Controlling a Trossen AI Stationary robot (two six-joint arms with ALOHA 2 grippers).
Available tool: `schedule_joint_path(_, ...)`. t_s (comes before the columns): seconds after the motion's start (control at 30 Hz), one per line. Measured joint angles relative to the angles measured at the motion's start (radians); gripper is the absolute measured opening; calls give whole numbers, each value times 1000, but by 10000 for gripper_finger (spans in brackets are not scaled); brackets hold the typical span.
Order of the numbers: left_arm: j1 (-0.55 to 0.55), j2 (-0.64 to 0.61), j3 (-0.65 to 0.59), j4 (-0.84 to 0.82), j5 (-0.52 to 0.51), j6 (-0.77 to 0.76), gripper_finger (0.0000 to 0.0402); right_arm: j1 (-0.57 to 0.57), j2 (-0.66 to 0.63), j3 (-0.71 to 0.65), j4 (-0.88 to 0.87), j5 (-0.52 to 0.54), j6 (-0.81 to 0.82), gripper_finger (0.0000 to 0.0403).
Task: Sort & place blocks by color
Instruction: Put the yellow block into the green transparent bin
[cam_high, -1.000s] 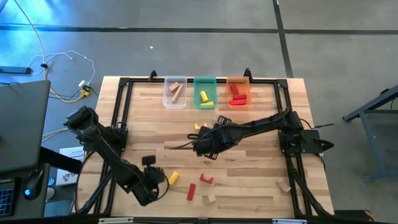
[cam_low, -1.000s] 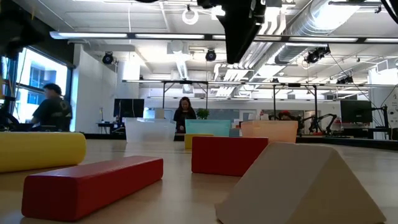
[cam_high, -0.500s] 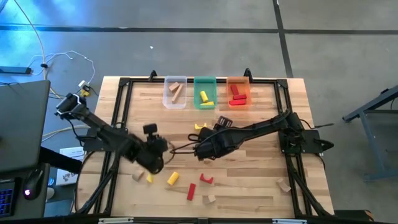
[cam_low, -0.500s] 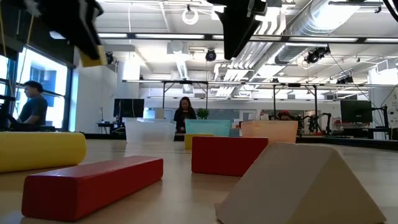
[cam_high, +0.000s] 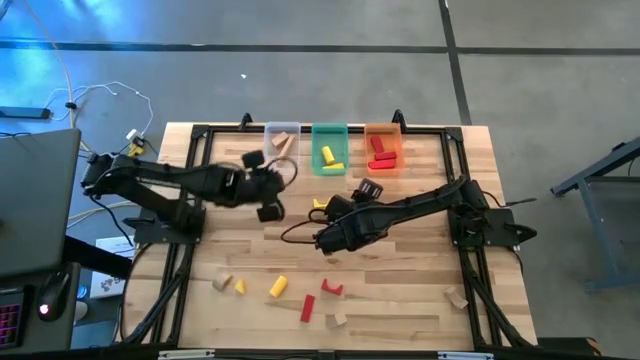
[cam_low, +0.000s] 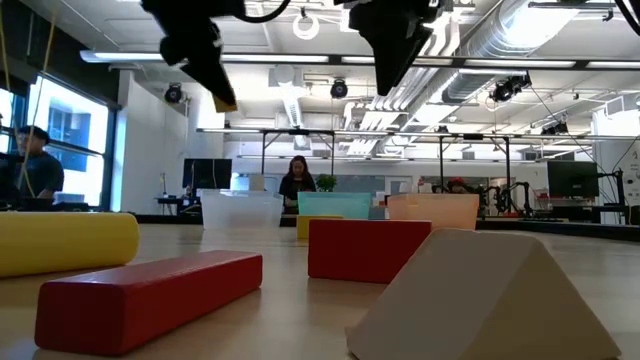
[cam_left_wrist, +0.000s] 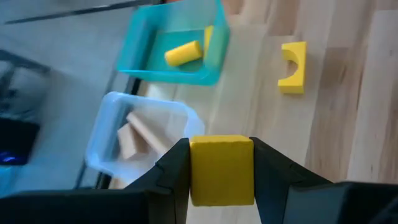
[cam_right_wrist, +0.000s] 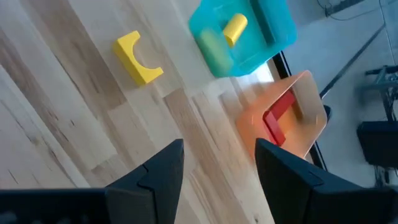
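My left gripper (cam_high: 270, 207) hangs over the table's far left part, short of the bins, shut on a yellow block (cam_left_wrist: 221, 169). The low view shows that block (cam_low: 225, 99) high above the table. My right gripper (cam_high: 326, 240) stands open over the table's middle, with nothing between its fingers (cam_right_wrist: 217, 155). A yellow arch (cam_high: 320, 204) lies flat on the wood between the two grippers. More red, yellow and tan blocks (cam_high: 279, 287) lie near the front edge. My left gripper pinches the yellow block by two opposite side faces (cam_left_wrist: 196, 168) between its two fingers (cam_left_wrist: 171, 177). The fingers slant down toward the table's far edge. The block is lifted clear of the table.
Three bins stand in a row at the far edge: a clear one (cam_high: 281, 148) with tan pieces, a green one (cam_high: 329, 148) with yellow pieces, an orange one (cam_high: 382, 148) with red pieces. A tan block (cam_high: 457, 296) lies at the near right. A black frame (cam_high: 200, 135) rims the table.
My left gripper has swung from the near left of the table up and toward the far edge and the bins. The yellow block has gone with it, held clear of the wood. My right gripper has stayed over the table's middle.
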Motion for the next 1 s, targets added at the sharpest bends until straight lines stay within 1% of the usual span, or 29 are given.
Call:
schedule_joint_path(0.1, 88, 5, 0, 118, 127, 105, 106, -6, 0, 0, -11, -12, 4, 181)
schedule_joint_path(0.17, 146, 9, 0, 160, 204, 154, 106, -7, 0, 0, -14, -25, -6, 181)
schedule_joint_path(0.23, 201, 8, 0, 195, 258, 196, 106, -7, 0, 0, -3, -45, -30, 181)
schedule_joint_path(0.33, 284, 8, 0, 233, 339, 218, 106, -7, 0, 0, 9, -61, -36, 181)
schedule_joint_path(0.47, 393, 9, 0, 303, 495, 227, 106, -8, 0, 0, 13, -65, -48, 181)
schedule_joint_path(0.57, 462, 37, 0, 355, 590, 227, 107, -8, 0, 0, 38, -70, -85, 181)
schedule_joint_path(0.63, 500, 66, 0, 370, 630, 227, 108, -8, 0, 0, 68, -72, -89, 181)
schedule_joint_path(0.77, 550, 157, 0, 423, 660, 237, 108, -8, 0, 0, 109, -73, -90, 181)
schedule_joint_path(1.0, 582, 304, 0, 638, 686, 250, 108, -8, 0, 0, 122, -105, -82, 181)
